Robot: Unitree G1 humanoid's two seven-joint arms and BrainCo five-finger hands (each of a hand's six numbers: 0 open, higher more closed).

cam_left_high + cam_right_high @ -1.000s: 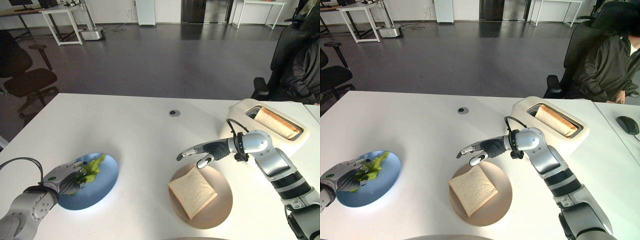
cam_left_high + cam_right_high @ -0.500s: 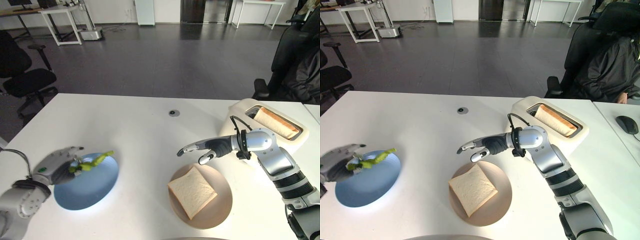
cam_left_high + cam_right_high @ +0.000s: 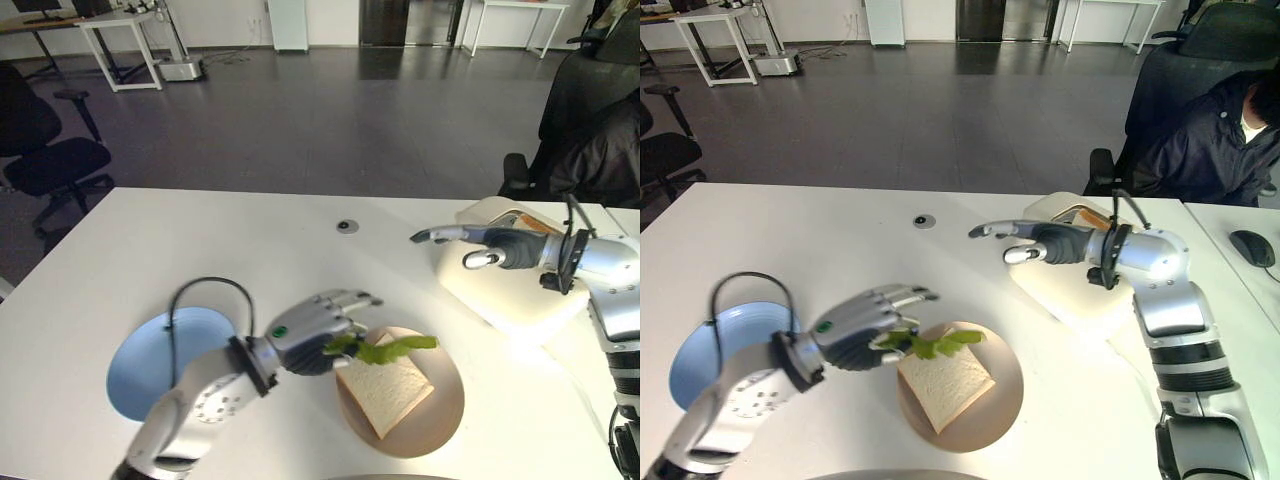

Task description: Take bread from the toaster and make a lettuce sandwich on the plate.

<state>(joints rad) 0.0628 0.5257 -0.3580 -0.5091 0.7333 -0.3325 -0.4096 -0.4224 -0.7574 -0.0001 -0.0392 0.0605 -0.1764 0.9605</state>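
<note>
- The lettuce (image 3: 385, 349) is a thin, curly strip, bright green, with one end sticking out sideways.
- The left hand (image 3: 310, 335) has its fingers nearly open, with the other end of the lettuce held between thumb and fingers.
- That hand is at the left edge of the plate (image 3: 445, 420), and the leaf pokes out from it toward the plate's middle.
- The plate is round and tan, and it sits on the white worktop (image 3: 250, 250).
- A bread slice (image 3: 388, 385) lies flat on the plate. It is pale and square, turned so that one corner points down.
- The lettuce is over the top corner of the bread slice. It does not touch the bread.
- The toaster (image 3: 500, 300) is cream colored and stands to the right of the plate, a bit farther back.
- A bit of a second slice (image 3: 1089, 215) shows in the toaster's slot.
- The right hand (image 3: 490, 245) is above the toaster, with its fingers stretched out flat and nothing in them.
- A blue plate (image 3: 150, 360) lies well to the left of the tan plate.
</note>
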